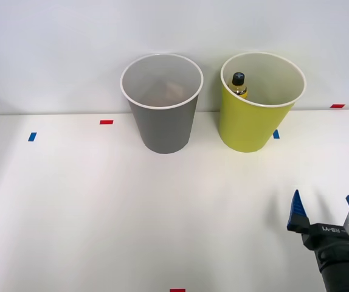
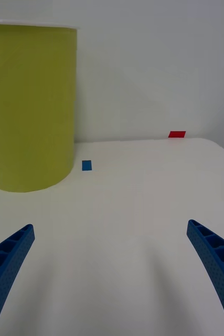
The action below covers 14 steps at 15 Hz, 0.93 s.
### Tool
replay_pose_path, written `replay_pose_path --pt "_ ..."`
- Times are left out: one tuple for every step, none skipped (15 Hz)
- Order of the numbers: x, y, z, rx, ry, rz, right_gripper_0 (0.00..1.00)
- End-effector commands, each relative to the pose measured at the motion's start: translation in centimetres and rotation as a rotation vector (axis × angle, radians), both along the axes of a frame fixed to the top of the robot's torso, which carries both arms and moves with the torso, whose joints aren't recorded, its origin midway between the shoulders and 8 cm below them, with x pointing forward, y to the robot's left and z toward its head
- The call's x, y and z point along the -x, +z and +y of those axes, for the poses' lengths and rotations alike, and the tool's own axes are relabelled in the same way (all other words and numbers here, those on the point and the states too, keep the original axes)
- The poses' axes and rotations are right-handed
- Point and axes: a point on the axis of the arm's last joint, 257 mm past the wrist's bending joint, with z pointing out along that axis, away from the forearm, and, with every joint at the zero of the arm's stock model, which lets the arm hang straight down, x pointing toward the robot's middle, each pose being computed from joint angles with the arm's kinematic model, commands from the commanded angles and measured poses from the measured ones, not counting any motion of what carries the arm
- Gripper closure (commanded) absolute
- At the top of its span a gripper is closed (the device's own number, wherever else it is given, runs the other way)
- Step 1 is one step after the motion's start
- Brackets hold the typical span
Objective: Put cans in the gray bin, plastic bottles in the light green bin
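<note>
The gray bin [image 1: 162, 106] stands at the back of the white table, with something pale and hard to make out inside it. To its right stands the light green bin [image 1: 256, 106] [image 2: 30, 105]. A small yellow plastic bottle [image 1: 239, 86] with a black cap leans inside the light green bin against its left wall. My right gripper [image 1: 326, 213] [image 2: 110, 262] hovers low over the table's front right, well in front of the light green bin. Its blue ribbed fingers [image 2: 9, 257] are spread open with nothing between them.
Small tape marks lie on the table [image 1: 132, 213]: red [image 1: 106, 122] and blue [image 1: 32, 137] at the back left, blue [image 2: 86, 166] beside the green bin, red [image 2: 177, 134] at the back right, red [image 1: 177, 290] at the front edge. A white wall rises behind.
</note>
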Motion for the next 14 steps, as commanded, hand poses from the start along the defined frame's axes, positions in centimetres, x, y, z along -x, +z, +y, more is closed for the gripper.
replay_pose_path --pt "1.8 -0.4 1.8 -0.023 0.046 -0.028 0.0" --pt "2.3 -0.5 2.2 0.0 0.065 -0.028 0.0" --pt "3.0 -0.7 2.6 0.035 0.085 -0.025 0.0" --pt "3.5 -0.7 2.8 0.062 0.094 -0.026 0.0" --pt "4.3 -0.8 3.0 0.072 0.094 -0.027 0.0" --pt "5.0 -1.0 3.1 0.074 0.092 -0.028 0.0" --pt "5.7 -1.2 3.2 0.077 0.089 -0.024 0.0" --pt "6.7 -1.4 3.3 0.076 0.091 -0.021 0.0" --pt "7.4 -1.4 3.5 0.066 0.093 -0.026 0.0" --pt "8.1 -1.3 3.7 0.054 0.09 -0.037 0.0" --pt "9.1 -1.2 3.8 0.039 0.08 -0.045 0.0" --pt "9.6 -1.2 4.1 0.031 0.082 -0.048 0.0" --pt "10.0 -1.6 4.4 0.004 0.088 -0.063 0.0" --pt "10.7 -1.9 4.6 -0.023 0.097 -0.109 0.0"
